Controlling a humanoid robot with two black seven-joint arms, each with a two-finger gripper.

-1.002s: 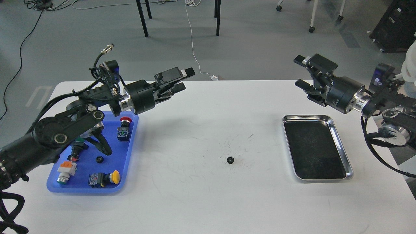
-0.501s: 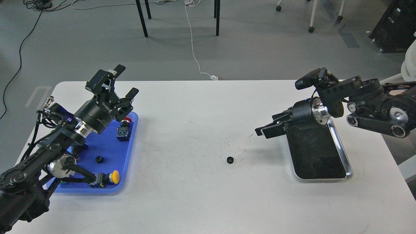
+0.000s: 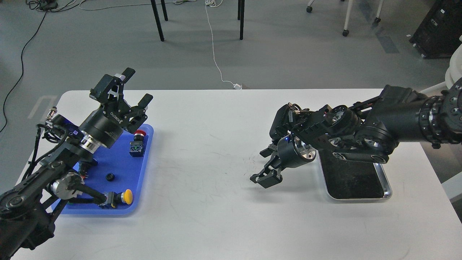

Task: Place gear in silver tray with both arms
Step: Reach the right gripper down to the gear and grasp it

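Task barely started, judging by the layout: silver tray point(image 3: 385, 180) floor looks bare where visible, no gear in it. Part of the tray is covered by the right arm, so that portion can't be checked.

Right gripper point(image 3: 265, 176) is low over the white table point(image 3: 216, 224), at about 9 o'clock from the tray, pointing down toward 7 o'clock. Its fingers are seen dark and end-on; they are apart, with nothing pinched between them. No gear is visible on the open table; if one lies under that gripper it is hidden by it.

One gear point(image 3: 110, 177) sits loose on the floor of the blue tray point(image 3: 146, 169), at 9 o'clock across the table, well apart from the silver tray. It lies between the red-capped button point(image 3: 139, 134) at 1 o'clock and the yellow-capped button point(image 3: 126, 196) at 5 o'clock.

Left gripper point(image 3: 135, 88) hangs above the blue tray's far edge, fingers clearly spread, holding nothing, aimed toward 1 o'clock.

Left to do: secure a gear, carry it toward 3 o'clock, drop it in the silver tray. Nothing delivered yet, by my read.
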